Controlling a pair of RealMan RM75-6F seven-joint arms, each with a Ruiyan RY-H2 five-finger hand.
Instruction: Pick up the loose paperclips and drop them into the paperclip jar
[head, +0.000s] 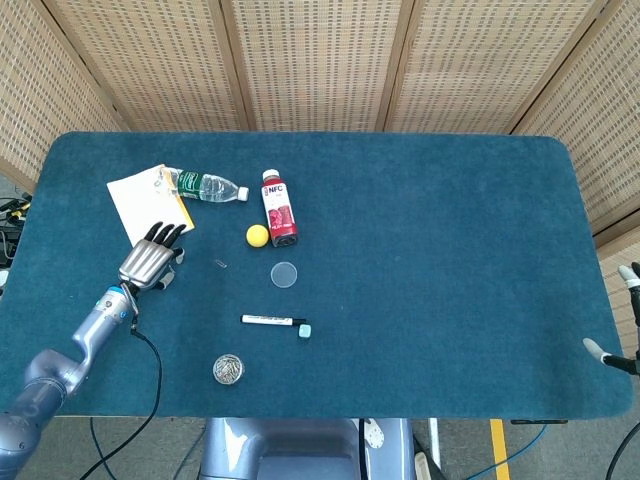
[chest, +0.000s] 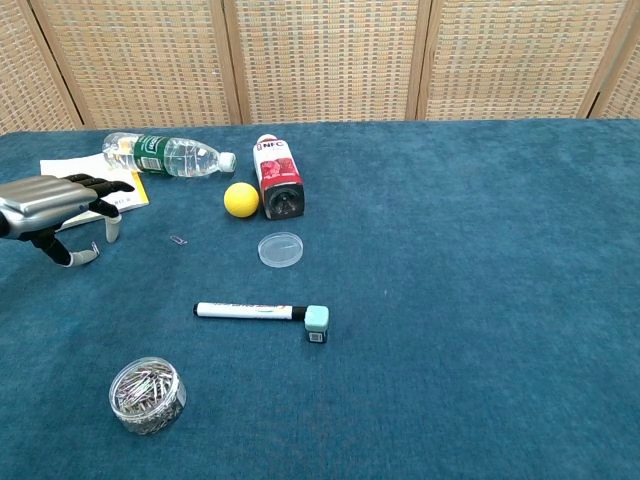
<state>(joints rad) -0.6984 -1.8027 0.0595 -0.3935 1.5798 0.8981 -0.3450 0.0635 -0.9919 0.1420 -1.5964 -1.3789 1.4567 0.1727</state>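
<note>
The paperclip jar (head: 229, 369) (chest: 147, 394), clear and full of clips, stands open near the front edge. One loose paperclip (chest: 178, 240) (head: 220, 264) lies on the blue felt left of the jar's lid (chest: 280, 249). A second paperclip (chest: 95, 247) lies under my left hand (head: 150, 262) (chest: 55, 205). That hand hovers low, fingers spread, with the thumb and a finger pointing down on either side of the clip; I see nothing held. Only two pale fingertips (head: 628, 273) of my right hand (head: 615, 315) show, beyond the table's right edge and far apart.
A black-and-white marker (chest: 250, 311) and a small mint block (chest: 316, 321) lie mid-table. A yellow ball (chest: 240, 199), a red drink bottle (chest: 277, 176), a lying water bottle (chest: 165, 154) and a paper sheet (head: 145, 195) sit behind the left hand.
</note>
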